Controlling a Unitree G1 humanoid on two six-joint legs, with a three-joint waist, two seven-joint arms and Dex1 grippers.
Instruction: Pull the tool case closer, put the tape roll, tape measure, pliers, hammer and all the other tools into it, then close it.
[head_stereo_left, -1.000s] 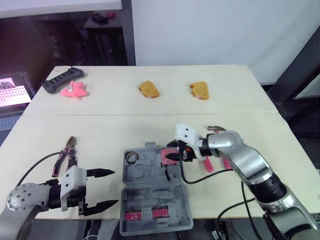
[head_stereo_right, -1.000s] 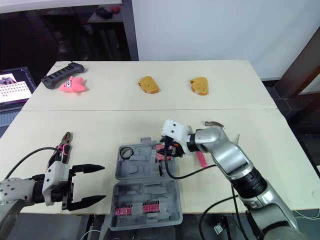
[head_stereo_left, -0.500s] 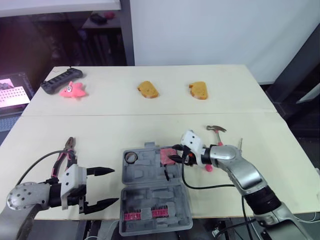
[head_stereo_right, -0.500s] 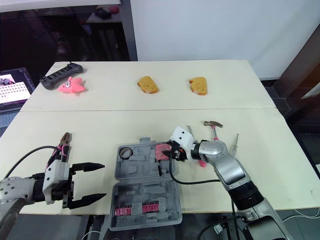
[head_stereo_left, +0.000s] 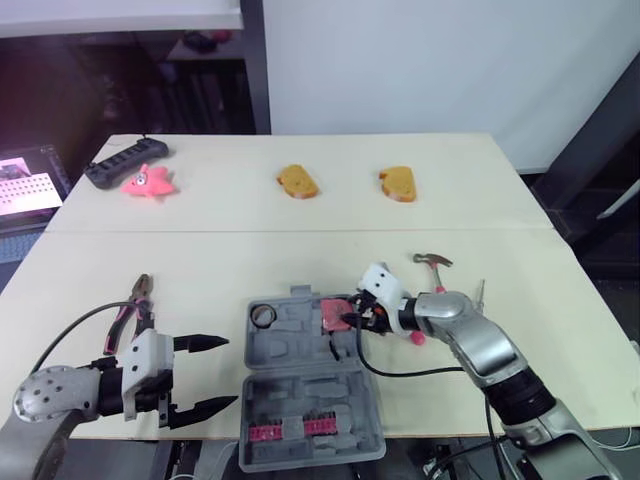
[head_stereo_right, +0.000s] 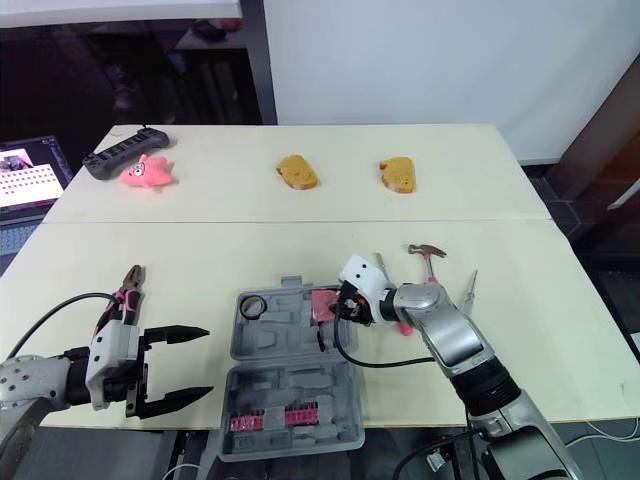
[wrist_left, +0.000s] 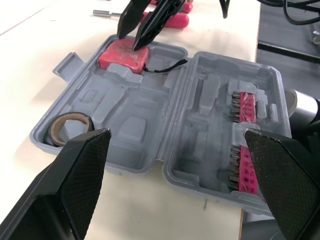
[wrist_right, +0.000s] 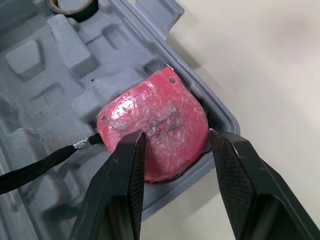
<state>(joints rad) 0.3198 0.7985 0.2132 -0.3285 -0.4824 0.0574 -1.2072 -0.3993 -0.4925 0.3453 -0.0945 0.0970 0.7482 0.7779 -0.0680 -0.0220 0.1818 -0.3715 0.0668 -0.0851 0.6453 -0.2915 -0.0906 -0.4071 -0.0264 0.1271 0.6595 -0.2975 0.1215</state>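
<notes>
Left eye view: one hammer (head_stereo_left: 432, 261), one pliers (head_stereo_left: 136, 306).

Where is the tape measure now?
In the head views, the red tape measure sits in the far right corner pocket of the open tool case, at the right gripper.

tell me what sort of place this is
Probably a robotics test lab: plain tables holding mixed props, a tool case, pink star toy and bread slices, plus a screen nearby.
</notes>
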